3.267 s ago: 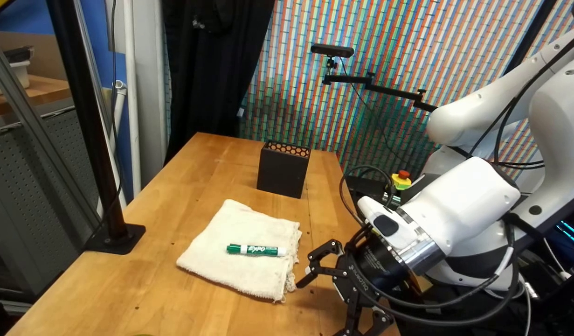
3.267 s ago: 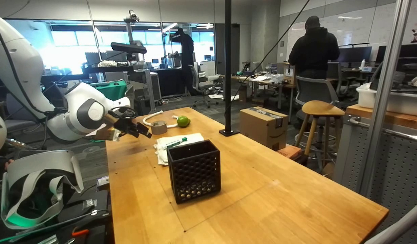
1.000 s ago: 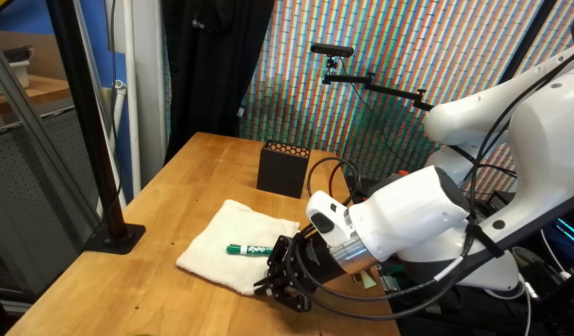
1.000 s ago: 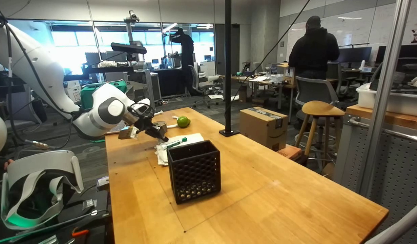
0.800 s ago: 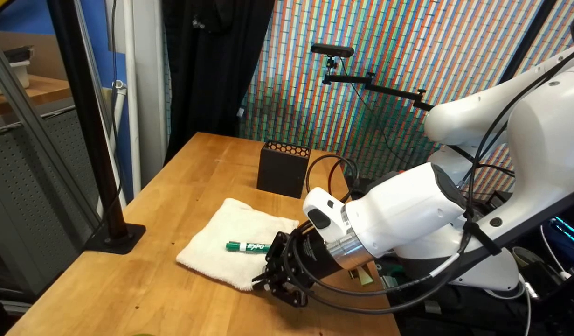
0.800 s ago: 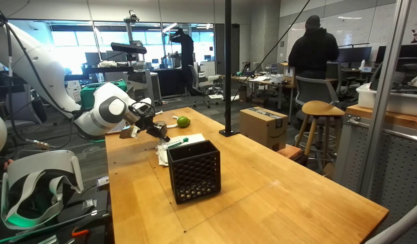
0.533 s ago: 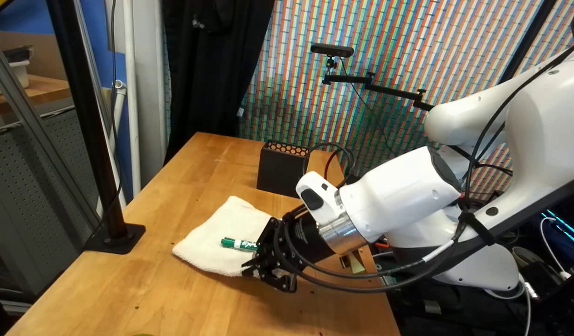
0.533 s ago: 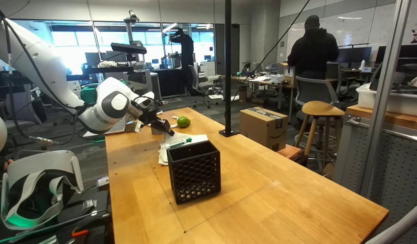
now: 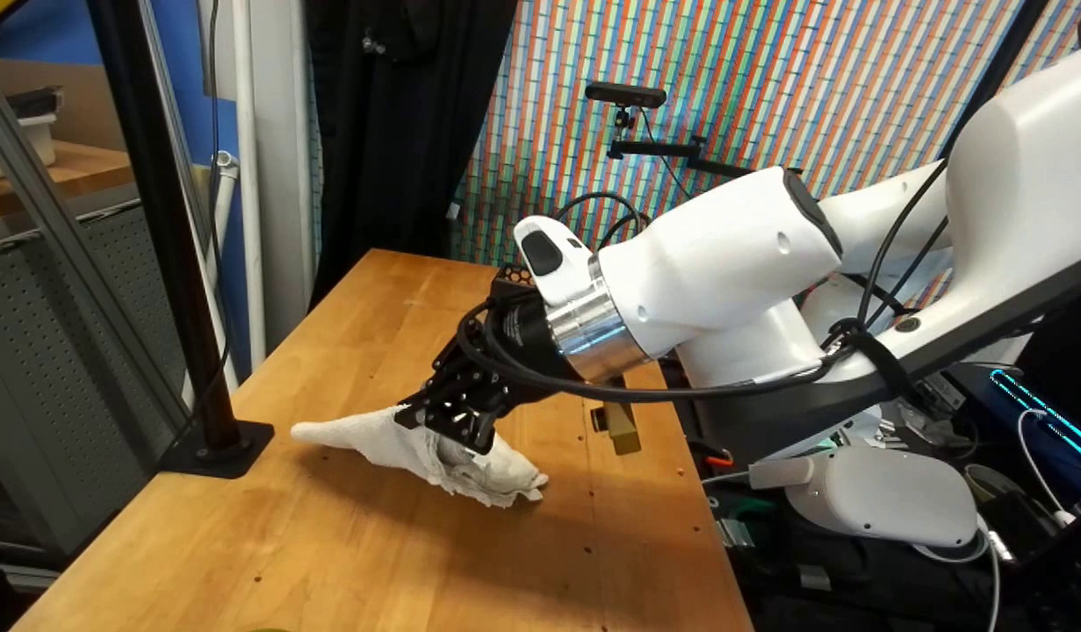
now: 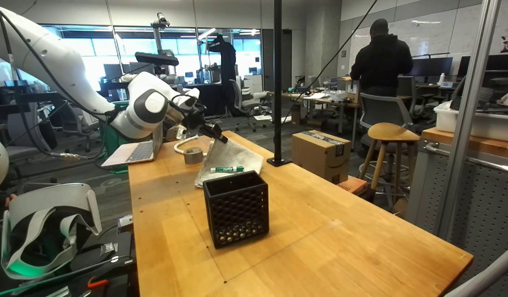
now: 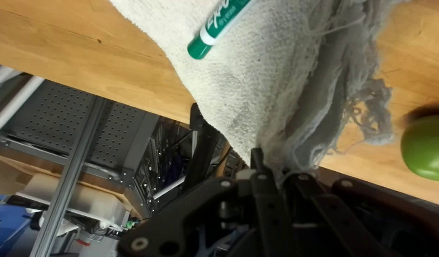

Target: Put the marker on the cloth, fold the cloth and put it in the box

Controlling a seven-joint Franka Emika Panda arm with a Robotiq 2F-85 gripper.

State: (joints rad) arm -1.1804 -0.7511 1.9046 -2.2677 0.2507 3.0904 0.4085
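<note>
My gripper (image 9: 452, 421) is shut on the fringed edge of the cream cloth (image 9: 373, 439) and holds that edge above the table. From the jaws the cloth slopes down, its far part resting on the wood. The green marker (image 10: 227, 169) lies on the low part of the sloping cloth (image 10: 241, 154), just behind the box. It shows in the wrist view too, where the marker (image 11: 219, 28) is cut by the top border; the arm-side exterior view hides it behind the cloth. Upright and open-topped, the black box (image 10: 237, 210) is partly covered by my arm (image 9: 515, 276) elsewhere.
A tape roll (image 10: 193, 156) and white rope (image 10: 181, 144) lie beyond the cloth. A green fruit (image 11: 426, 146) sits near the fringe. The black post (image 10: 277, 82) stands at the table edge close to the cloth; a laptop (image 10: 138, 152) is at the opposite edge.
The open gripper has come to the flat cloth, shut on its fringed edge, and raised it up and toward the post. The marker has shifted and turned with the tilting cloth.
</note>
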